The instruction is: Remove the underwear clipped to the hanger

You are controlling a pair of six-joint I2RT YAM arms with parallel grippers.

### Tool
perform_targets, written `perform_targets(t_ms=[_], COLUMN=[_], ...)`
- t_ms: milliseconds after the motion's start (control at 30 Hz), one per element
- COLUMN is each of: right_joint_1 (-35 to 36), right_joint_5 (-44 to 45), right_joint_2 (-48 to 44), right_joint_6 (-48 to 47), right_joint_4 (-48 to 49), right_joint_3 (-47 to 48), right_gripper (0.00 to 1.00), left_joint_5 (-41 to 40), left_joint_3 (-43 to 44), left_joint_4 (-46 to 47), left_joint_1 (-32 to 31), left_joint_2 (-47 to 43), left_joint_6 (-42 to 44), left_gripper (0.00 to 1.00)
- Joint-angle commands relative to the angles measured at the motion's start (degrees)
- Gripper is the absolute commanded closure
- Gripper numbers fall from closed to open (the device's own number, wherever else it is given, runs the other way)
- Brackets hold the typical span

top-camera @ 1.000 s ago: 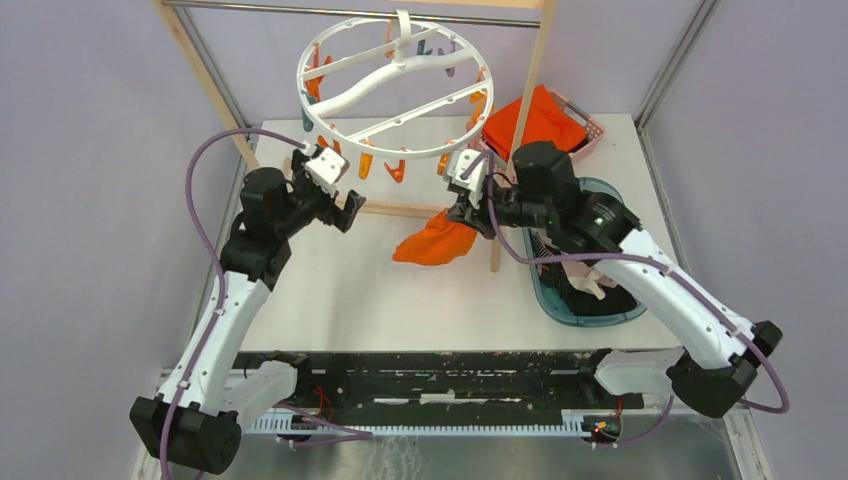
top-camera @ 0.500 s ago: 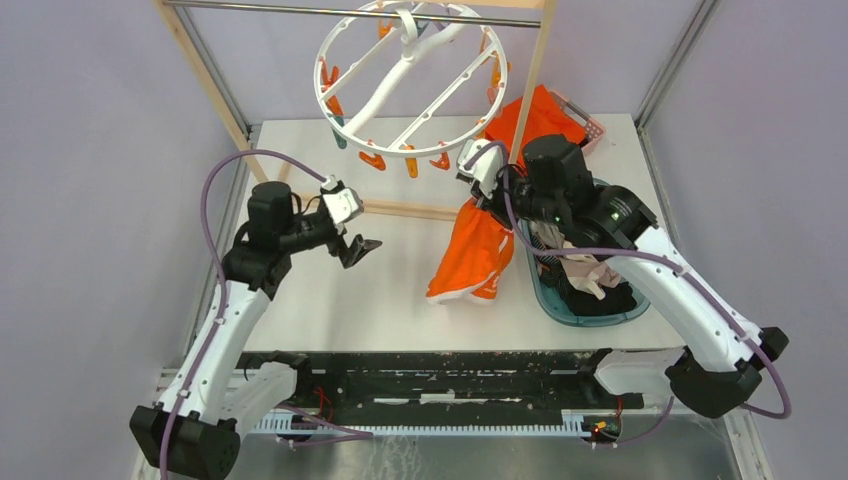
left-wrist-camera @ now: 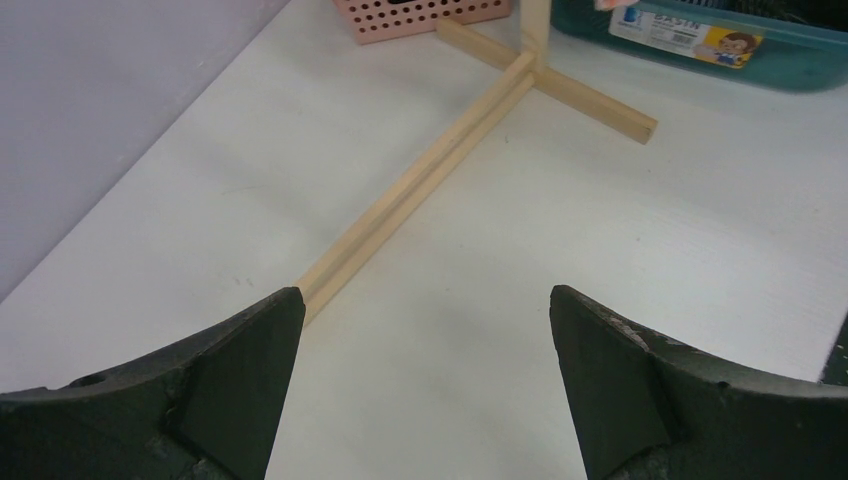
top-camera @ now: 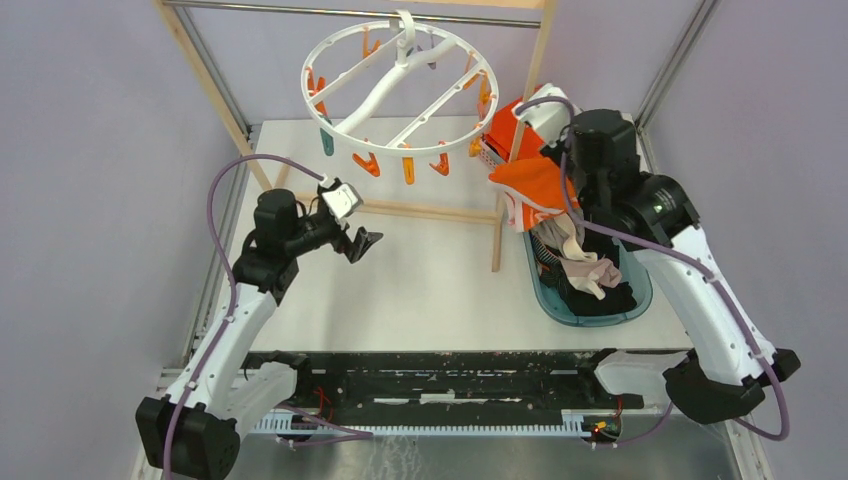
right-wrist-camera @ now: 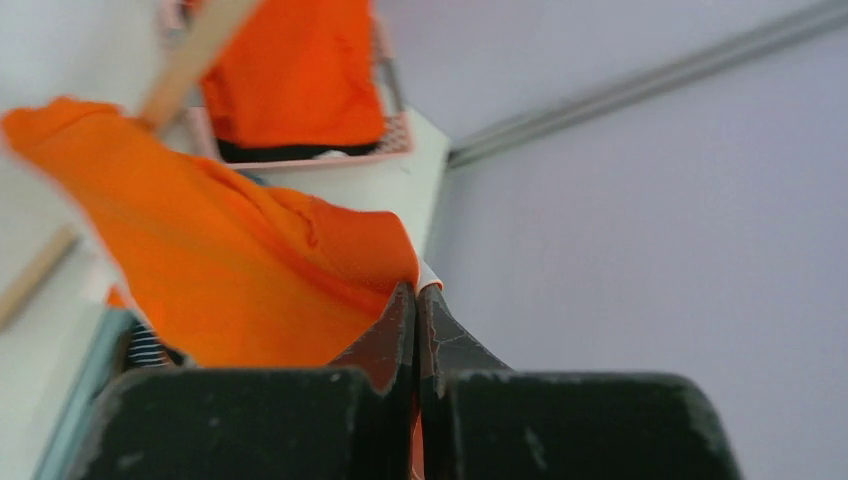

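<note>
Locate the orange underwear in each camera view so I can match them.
Top external: orange underwear right of centre, at the wooden frame right post.
Left wrist: not clearly in it.
Right wrist: left-centre, pinched in the right pincer.
Shared landmark: the wooden frame, base bar in left wrist, blurred post in right wrist.

Bright orange underwear (top-camera: pixel 535 185) dangles bunched at 2 o'clock (white trim showing); the white ring hanger (top-camera: pixel 385 82) hangs tilted at 12.

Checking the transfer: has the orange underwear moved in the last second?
Yes. The orange underwear, pinched in the right claw, went from left of the wooden post to its right, over the teal basin.
</note>
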Motion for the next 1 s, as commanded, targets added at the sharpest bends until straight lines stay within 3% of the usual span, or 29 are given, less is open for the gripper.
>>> perform_targets(t_ms=[0, 100, 400, 600, 800, 967], right_joint_1=[-2.5, -4.3, -8.7, -13.3, -20.3, -23.0], right_joint_5=[16.6, 19.6, 17.1, 9.0, 2.5, -9.7], right_joint_2=[-2.8, -2.7, 0.7, 1.0, 3.2, 6.6], right_joint_6=[-9.1, -11.7, -8.6, -4.4, -2.4, -0.7], right_joint_4=[6.0, 7.3, 1.1, -4.0, -3.2, -6.8], right_joint_3=[3.0, 0.8, -5.7, -14.0, -29.5, -36.7], right_gripper=[1.0, 1.0, 1.0, 1.0, 1.0, 1.0], left_joint_5=[-6.1, -7.6, -9.1, -10.7, -15.0, -16.1], left_joint_3=[-0.3, -0.2, -0.2, -0.2, -0.5, -0.6], left_joint_4=[4.7, 4.8, 4.0, 2.6, 1.9, 0.8], left_joint_1=[0.0, 0.1, 0.0, 0.1, 0.0, 0.0], left_joint_2=[-0.4, -0.2, -1.0, -1.9, -3.2, -3.3], left_joint_6=[-1.7, -1.8, -1.0, 0.6, 2.1, 3.0], left_gripper=[0.0, 0.0, 0.0, 0.0, 0.0, 0.0])
